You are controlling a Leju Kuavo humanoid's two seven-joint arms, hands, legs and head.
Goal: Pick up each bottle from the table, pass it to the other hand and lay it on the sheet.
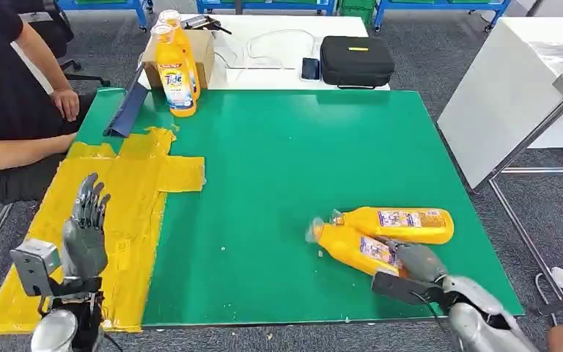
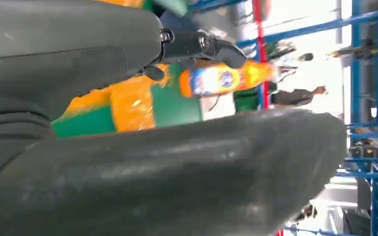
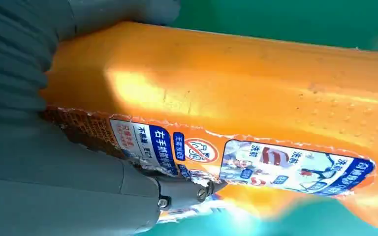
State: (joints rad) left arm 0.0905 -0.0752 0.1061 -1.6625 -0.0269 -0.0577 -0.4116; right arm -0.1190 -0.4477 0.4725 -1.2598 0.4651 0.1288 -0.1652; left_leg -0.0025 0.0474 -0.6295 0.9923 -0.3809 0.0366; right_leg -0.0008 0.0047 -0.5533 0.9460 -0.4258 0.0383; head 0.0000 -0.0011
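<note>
Right hand [image 1: 416, 265] grips the nearer lying bottle [image 1: 352, 246] on the bench [image 1: 278, 169] (second bottle [image 1: 396, 224] touching it); left hand [image 1: 86, 231] spread over the sheet [image 1: 128, 191].

Four orange bottles with clear caps. Two lie on their sides on the green table's near right area, just beside each other: near bottle [image 1: 352, 247] angled, caps pointing left, far bottle [image 1: 396, 224] roughly level. Two upright bottles [image 1: 177, 70] stand together at the far left edge. Yellow sheet [image 1: 117, 213] lies flat over the table's left side, wrinkled, nothing on it.
</note>
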